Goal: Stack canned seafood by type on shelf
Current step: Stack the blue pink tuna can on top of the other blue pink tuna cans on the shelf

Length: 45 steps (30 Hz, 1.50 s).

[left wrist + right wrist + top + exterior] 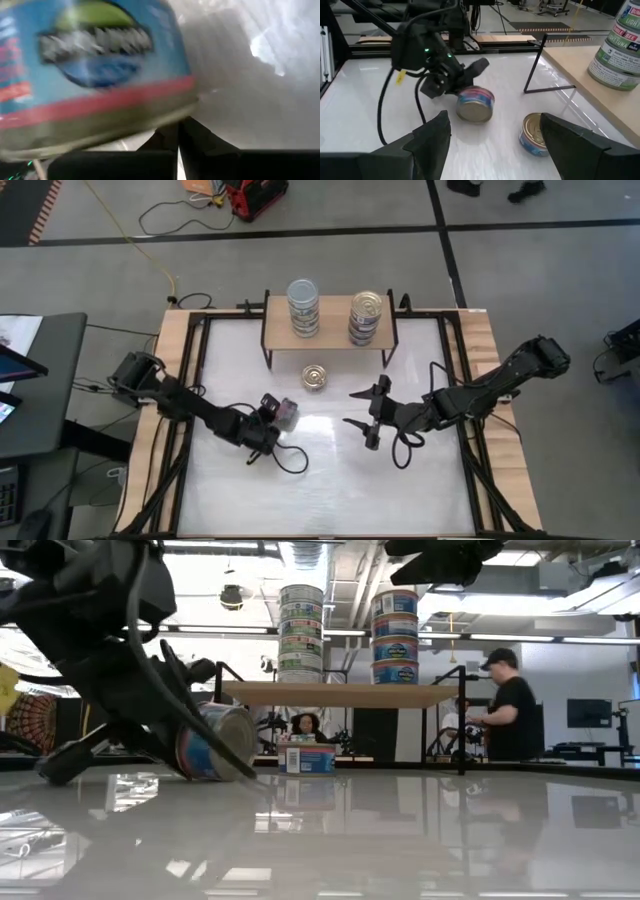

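Your left gripper (272, 412), left of centre, is shut, empty, against a tilted round blue-labelled tin (287, 413); your right gripper (362, 412) hangs with fingers spread over the glossy white tabletop (330, 490).

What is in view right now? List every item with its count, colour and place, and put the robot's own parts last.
Left stack of tins: four by the low view, silver lid on top, green-and-white labels, left half of the shelf.
Right stack of tins: four, gold lid on top, blue labels, right half of the shelf.
Loose tin: one, gold lid, blue label, upright on the table just in front of the shelf.
Tilted tin: one, blue label with red band, tipped on its side on the table.
Shelf: one, light wood on black legs, far side of the table.
Table: one, glossy white.
People: at least two, one in dark shirt and cap, in the room behind.
Left gripper: shut, empty, against the tilted tin.
Right gripper: open, empty, right of the loose tin.
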Each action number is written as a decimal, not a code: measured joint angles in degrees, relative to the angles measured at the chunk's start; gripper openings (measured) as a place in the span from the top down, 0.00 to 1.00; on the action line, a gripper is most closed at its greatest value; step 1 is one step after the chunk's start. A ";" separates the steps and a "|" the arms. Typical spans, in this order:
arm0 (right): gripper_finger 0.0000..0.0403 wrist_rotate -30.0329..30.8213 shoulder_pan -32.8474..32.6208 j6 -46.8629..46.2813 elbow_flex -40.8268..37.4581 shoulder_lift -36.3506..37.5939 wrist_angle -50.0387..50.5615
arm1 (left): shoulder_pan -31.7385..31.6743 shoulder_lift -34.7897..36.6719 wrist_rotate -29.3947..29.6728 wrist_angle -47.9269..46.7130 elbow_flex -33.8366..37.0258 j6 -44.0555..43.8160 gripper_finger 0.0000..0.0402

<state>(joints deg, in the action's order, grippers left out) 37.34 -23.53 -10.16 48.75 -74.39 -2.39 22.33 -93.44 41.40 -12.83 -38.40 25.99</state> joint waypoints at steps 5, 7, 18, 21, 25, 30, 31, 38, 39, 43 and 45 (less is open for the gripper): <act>0.18 0.00 0.00 -0.04 0.00 0.00 -0.13 | 1.35 3.13 -2.88 -5.37 -3.42 -3.12 1.00; 0.18 0.00 0.06 -0.11 0.00 0.00 -0.13 | 1.35 5.09 -6.52 -8.80 -4.67 -6.68 1.00; 0.18 0.00 0.57 1.56 0.00 0.00 -0.10 | 1.42 15.05 -14.46 -17.89 -13.54 -44.71 0.91; 0.18 -2.08 0.87 2.14 0.00 0.00 0.38 | 1.81 14.45 -15.11 -19.70 -15.70 -42.99 0.76; 0.18 -10.61 1.73 3.13 0.00 0.00 0.53 | -2.10 14.63 -19.53 -19.64 -17.69 -39.66 0.51; 0.18 -12.29 2.18 1.68 -1.31 0.02 1.98 | -9.75 14.55 -27.02 -19.56 -18.10 -29.20 0.29; 0.18 -12.31 2.21 0.88 -1.70 0.02 2.25 | -10.96 14.55 -27.97 -19.57 -18.11 -26.75 0.26; 0.18 -12.31 2.26 -2.91 -5.48 0.02 1.37 | -18.49 13.63 -36.72 -18.86 -18.11 -14.39 0.24; 0.18 -12.33 2.38 -2.92 -5.70 0.02 0.94 | -19.49 13.06 -38.05 -18.54 -18.11 -13.29 0.24; 0.18 -12.29 2.79 -1.80 -6.01 0.02 -0.43 | -22.08 8.91 -41.98 -16.45 -18.14 -9.21 0.24; 0.18 -12.30 3.10 -0.82 -6.01 0.02 -0.86 | -22.73 6.54 -44.11 -16.73 -18.15 -7.77 0.24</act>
<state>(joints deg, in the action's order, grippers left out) 25.04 -20.43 -10.98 42.74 -74.37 -3.25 -0.40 -86.90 -2.71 -29.56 -56.55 18.22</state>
